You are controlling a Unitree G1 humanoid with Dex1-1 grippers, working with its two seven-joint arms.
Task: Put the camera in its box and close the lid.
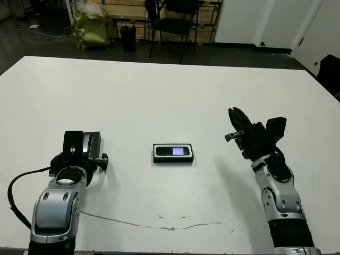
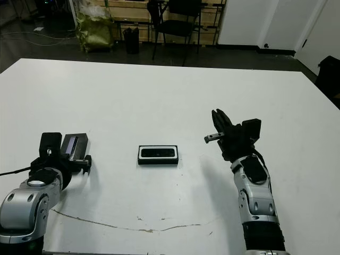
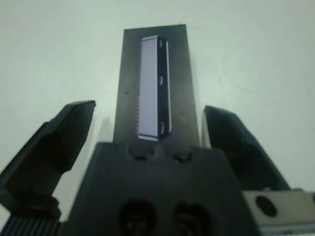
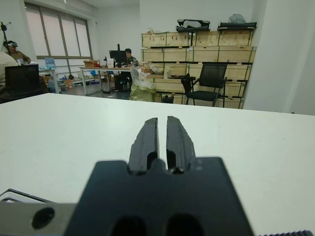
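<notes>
The camera [image 1: 173, 151], a slim black bar with a pale screen, lies inside the white-lined black box [image 1: 173, 160] at the table's middle. At the left lies the lid [image 1: 92, 144], flat and black with a silvery stripe [image 3: 153, 88]. My left gripper [image 1: 88, 152] is open around the lid's near end, one finger [image 3: 61, 135] on each side, with a gap showing between each finger and the lid. To the right of the box, my right gripper [image 1: 235, 112] is raised above the table. It is shut with nothing in it, fingers [image 4: 147, 137] pressed together.
The white table [image 1: 170, 95] has a thin crack line [image 1: 159, 227] near its front edge. Beyond the far edge stand a black chair [image 1: 175, 21], a yellow-green bag [image 1: 93, 24] and wooden crates. People sit at desks far off in the right wrist view.
</notes>
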